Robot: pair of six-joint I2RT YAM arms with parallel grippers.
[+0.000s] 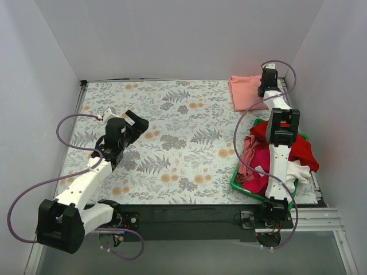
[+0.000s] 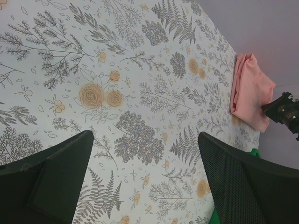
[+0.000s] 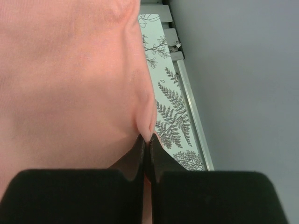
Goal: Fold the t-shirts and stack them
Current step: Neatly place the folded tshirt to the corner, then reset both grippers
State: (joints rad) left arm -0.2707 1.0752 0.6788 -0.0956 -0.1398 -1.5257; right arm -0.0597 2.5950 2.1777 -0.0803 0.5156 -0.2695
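Note:
A folded salmon-pink t-shirt [image 1: 248,91] lies at the table's far right corner; the left wrist view shows it too [image 2: 250,91]. My right gripper [image 1: 267,86] is at its right edge, shut on a pinched fold of the salmon-pink t-shirt [image 3: 70,79], the cloth caught between the tips [image 3: 146,140]. Red, magenta and white t-shirts [image 1: 258,157] are heaped in the green basket [image 1: 236,182] under the right arm. My left gripper [image 1: 133,127] hovers over the left half of the table, open and empty, with only patterned cloth between its fingers [image 2: 56,177].
A floral tablecloth [image 1: 172,137] covers the table. White walls close in on the left, back and right. A metal rail [image 3: 189,93] runs along the table's right edge beside the pink shirt. Cables loop from both arms.

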